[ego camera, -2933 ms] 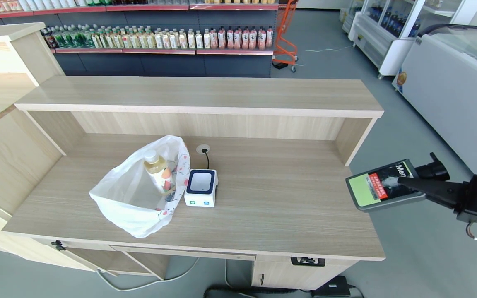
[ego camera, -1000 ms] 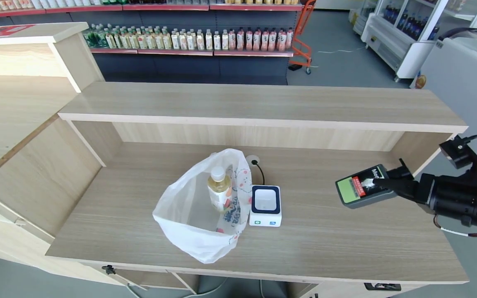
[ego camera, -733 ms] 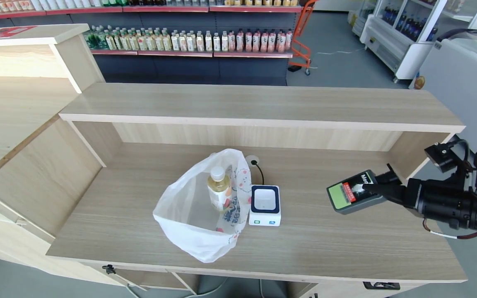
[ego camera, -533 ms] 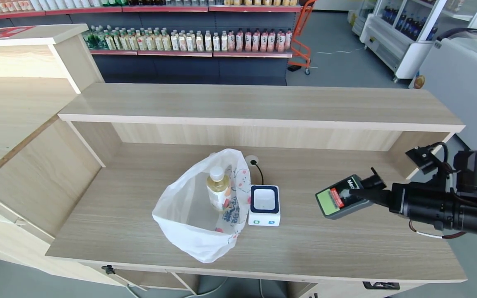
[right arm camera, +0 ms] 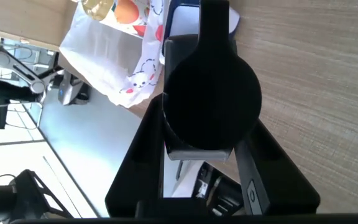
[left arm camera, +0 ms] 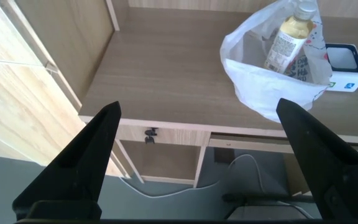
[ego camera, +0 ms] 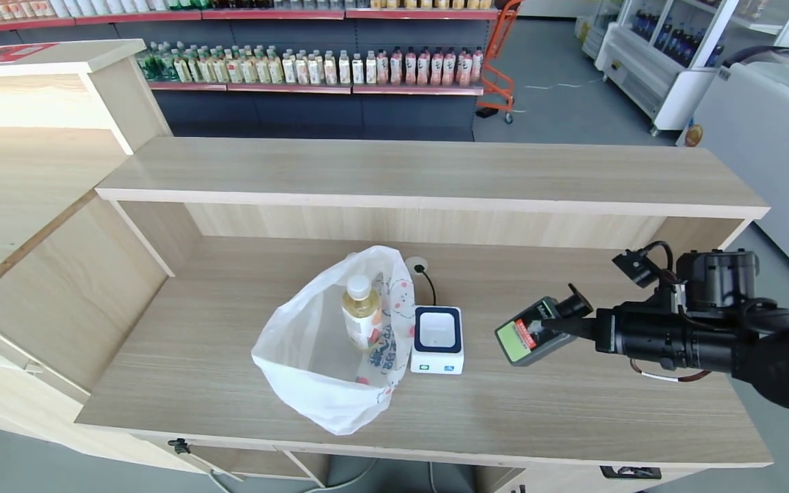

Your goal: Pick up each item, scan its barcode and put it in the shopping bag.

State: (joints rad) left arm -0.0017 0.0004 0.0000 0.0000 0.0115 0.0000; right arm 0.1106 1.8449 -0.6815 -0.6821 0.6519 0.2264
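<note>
My right gripper (ego camera: 553, 322) is shut on a flat dark pump bottle with a green and red label, held above the counter (ego camera: 559, 404) just right of the white scanner (ego camera: 437, 339). The same pump bottle sits between the fingers in the right wrist view, with the scanner (right arm camera: 182, 15) beyond it. The white shopping bag (ego camera: 326, 356) stands open left of the scanner and holds an upright bottle of yellow drink (ego camera: 360, 318). My left gripper (left arm camera: 197, 162) is open and hangs off the counter's front edge, with the bag (left arm camera: 272, 81), the bottle (left arm camera: 288, 37) and the scanner (left arm camera: 344, 59) ahead.
A raised wooden ledge (ego camera: 429, 171) runs along the counter's back, with side walls at both ends. The scanner's cable (ego camera: 427, 284) goes into a hole behind it. Bare counter lies right and in front of the scanner.
The camera shifted between the oldest frame and the later ones. Over the last second my right arm has carried the pump bottle leftward and a little lower, toward the scanner. Bag and drink bottle are unmoved.
</note>
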